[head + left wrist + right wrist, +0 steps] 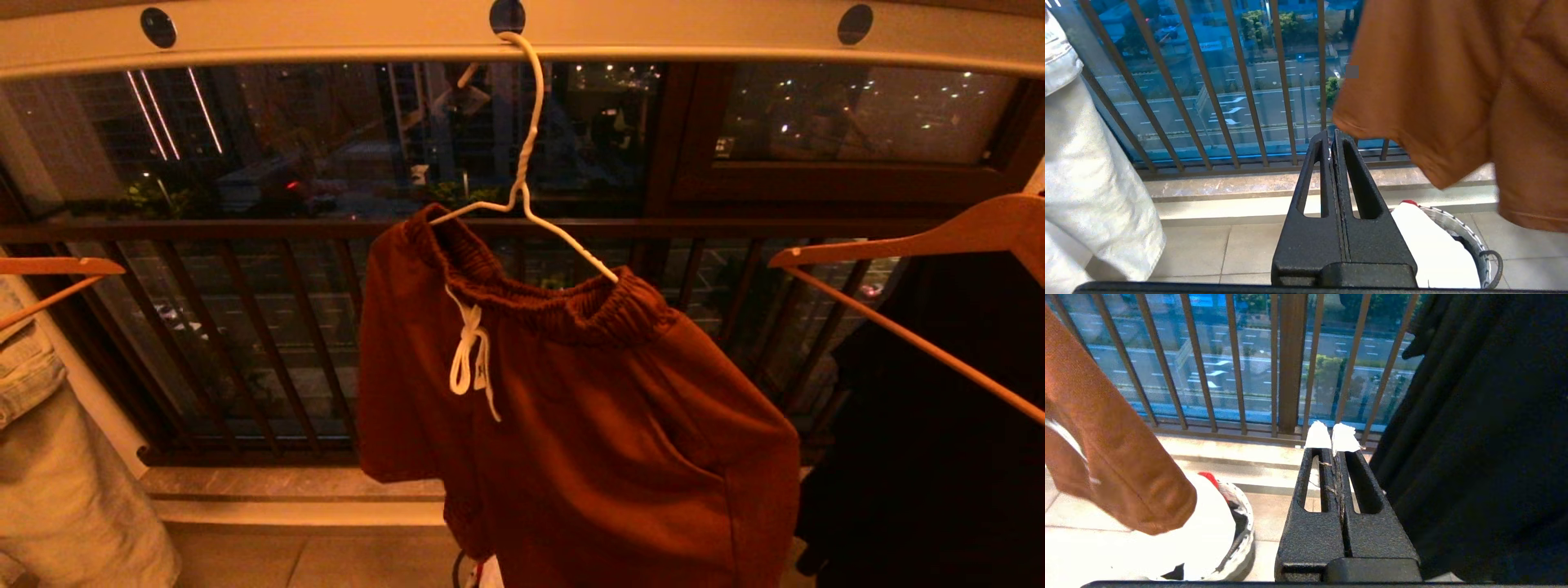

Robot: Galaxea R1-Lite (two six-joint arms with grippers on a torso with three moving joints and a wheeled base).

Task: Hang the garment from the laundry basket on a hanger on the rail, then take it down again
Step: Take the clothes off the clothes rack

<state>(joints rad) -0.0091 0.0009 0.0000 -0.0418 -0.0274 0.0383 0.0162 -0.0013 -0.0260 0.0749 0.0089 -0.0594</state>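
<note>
Rust-brown garment (571, 408) hangs on the hanger (522, 188), hooked into the rail (522, 37) at twelve o'clock. Both end effectors, left (1332, 136) and right (1331, 437), sit closed and empty, low; garment at two o'clock of the left, ten o'clock of the right.

One shorts (588, 408), three hangers: one wire (522, 188), two wooden (914, 245). One basket (1470, 241). Two grippers (1333, 136).

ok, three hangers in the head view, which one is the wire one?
The middle one: the thin white hanger, hooked into a hole in the rail and carrying the rust-brown shorts. The hangers at either side are thick wood.
</note>
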